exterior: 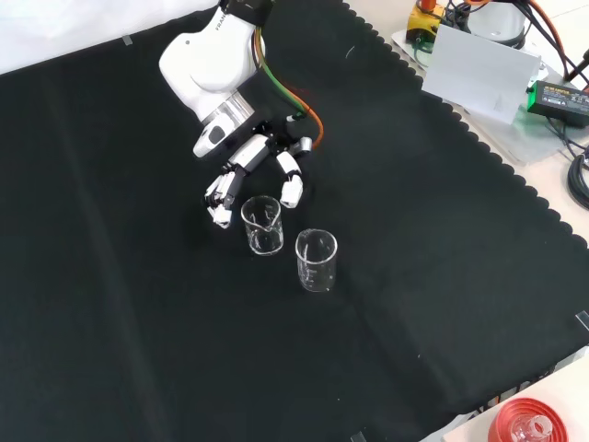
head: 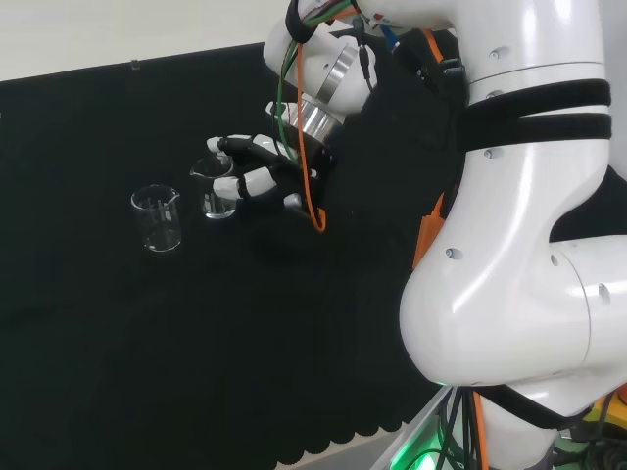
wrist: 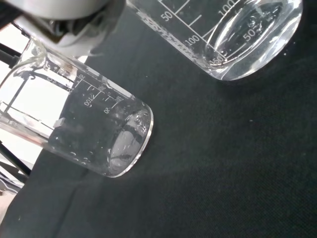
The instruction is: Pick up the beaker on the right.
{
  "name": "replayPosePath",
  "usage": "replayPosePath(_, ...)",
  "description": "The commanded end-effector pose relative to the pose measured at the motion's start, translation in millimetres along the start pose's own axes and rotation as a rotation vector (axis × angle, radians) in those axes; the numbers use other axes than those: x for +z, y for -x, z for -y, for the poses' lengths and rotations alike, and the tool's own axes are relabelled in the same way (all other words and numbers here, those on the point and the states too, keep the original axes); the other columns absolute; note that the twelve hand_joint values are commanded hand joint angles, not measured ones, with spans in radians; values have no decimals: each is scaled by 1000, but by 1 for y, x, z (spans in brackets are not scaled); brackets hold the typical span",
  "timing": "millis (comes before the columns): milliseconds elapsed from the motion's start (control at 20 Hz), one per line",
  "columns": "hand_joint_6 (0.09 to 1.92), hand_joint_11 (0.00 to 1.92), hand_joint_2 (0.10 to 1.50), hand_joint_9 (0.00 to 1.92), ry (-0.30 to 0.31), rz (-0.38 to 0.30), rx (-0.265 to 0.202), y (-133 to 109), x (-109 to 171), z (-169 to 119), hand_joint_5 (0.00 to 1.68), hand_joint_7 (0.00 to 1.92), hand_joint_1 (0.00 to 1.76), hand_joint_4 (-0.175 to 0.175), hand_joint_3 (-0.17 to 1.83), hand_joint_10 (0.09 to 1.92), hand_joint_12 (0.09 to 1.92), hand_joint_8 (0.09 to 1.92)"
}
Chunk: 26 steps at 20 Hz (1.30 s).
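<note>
In the front view the larger beaker [exterior: 316, 261] stands nearest, with bare cloth [exterior: 138, 350] around it. At its 10 o'clock, just beside it, stands the smaller beaker [exterior: 262, 225]. The hand [exterior: 253, 175] sits at that beaker's 11 o'clock, fingers apart and half bent beside its rim, not clamped on it.

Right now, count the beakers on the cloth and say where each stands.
2. In the head view, the smaller beaker stands on the black cloth right at the hand, between its fingers; the larger beaker stands apart to its left. Both are upright.
</note>
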State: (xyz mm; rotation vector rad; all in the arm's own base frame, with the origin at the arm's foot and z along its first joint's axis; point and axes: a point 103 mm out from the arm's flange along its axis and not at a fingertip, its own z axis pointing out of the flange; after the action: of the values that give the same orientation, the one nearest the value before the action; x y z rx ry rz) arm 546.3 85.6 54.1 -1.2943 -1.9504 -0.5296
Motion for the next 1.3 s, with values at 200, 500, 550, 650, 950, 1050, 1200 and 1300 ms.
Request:
replayPosePath(200, 87, 0, 451, 353, 27, -5, -7, -2, 9, -4, 359, 265, 851, -54, 724, 658, 1201, 615)
replayPosePath(500, 87, 0, 454, 365, 15, -11, -7, 0, 6, -4, 374, 278, 855, -52, 721, 656, 1204, 617)
replayPosePath(550, 87, 0, 454, 367, 15, -11, -7, 0, 6, -4, 377, 280, 856, -52, 721, 656, 1205, 617)
replayPosePath(650, 87, 0, 454, 374, 26, -11, -7, -1, 11, -6, 384, 287, 857, -52, 720, 656, 1207, 618)
replayPosePath(950, 87, 0, 457, 403, 44, -27, -18, 1, 15, -6, 417, 327, 867, -51, 718, 651, 1230, 621)
replayPosePath(1050, 87, 0, 457, 410, 45, -21, -18, -1, 19, -9, 425, 336, 869, -51, 717, 650, 1235, 622)
replayPosePath(1200, 87, 0, 458, 418, 42, -17, -17, -1, 21, -10, 435, 347, 873, -50, 716, 646, 1242, 620)
replayPosePath(1300, 87, 0, 458, 423, 42, -18, -16, -2, 22, -11, 442, 352, 876, -49, 716, 644, 1245, 619)
